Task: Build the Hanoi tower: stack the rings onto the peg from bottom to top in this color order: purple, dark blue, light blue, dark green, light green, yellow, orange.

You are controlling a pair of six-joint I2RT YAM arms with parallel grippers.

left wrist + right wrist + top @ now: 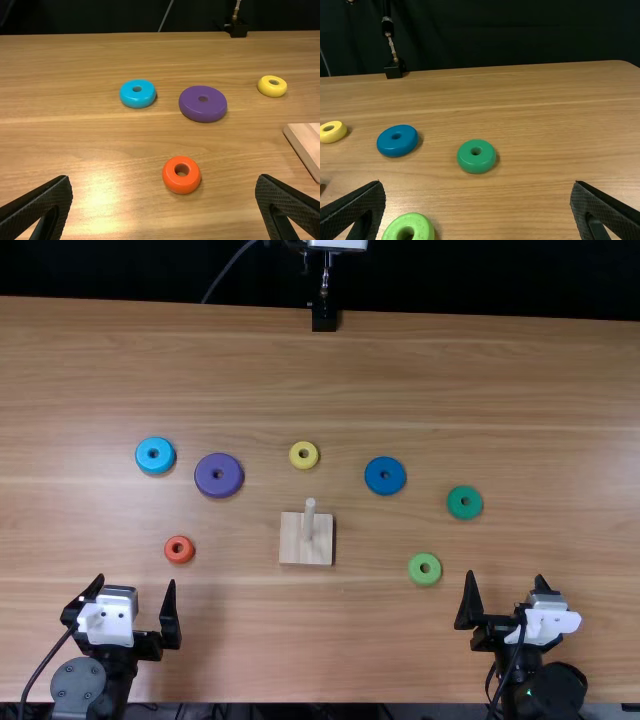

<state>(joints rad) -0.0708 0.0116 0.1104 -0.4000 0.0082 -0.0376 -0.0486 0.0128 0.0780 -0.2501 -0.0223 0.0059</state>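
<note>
None of the stacking is done: the wooden peg [309, 522] stands upright and bare on its square wooden base [291, 552], with no ring around it. All seven rings lie flat and apart from one another on the light brown wooden table [400, 370]. On the left side are the purple ring [206, 478], the light blue ring [164, 459] beyond it to the left, and the orange ring [179, 559] nearer the arms. The yellow ring [304, 463] lies on the far side of the peg. To the right are the dark blue ring [373, 478], the dark green ring [465, 513] farther right, and the light green ring [425, 579] nearer the arms. All seven placements are left, and the purple ring should go first as the bottom layer, then the dark blue one. The left arm seems the better placed for that first pick, the right arm for the second.

The left gripper [136, 582] is at the near left, its two fingers spread wide with nothing between them; it touches no ring, and the orange ring lies just beyond it. The right gripper [505, 577] is at the near right, its jaws likewise wide apart and empty, touching nothing. The light green ring is beside it to the left, clear of the fingers.
</note>
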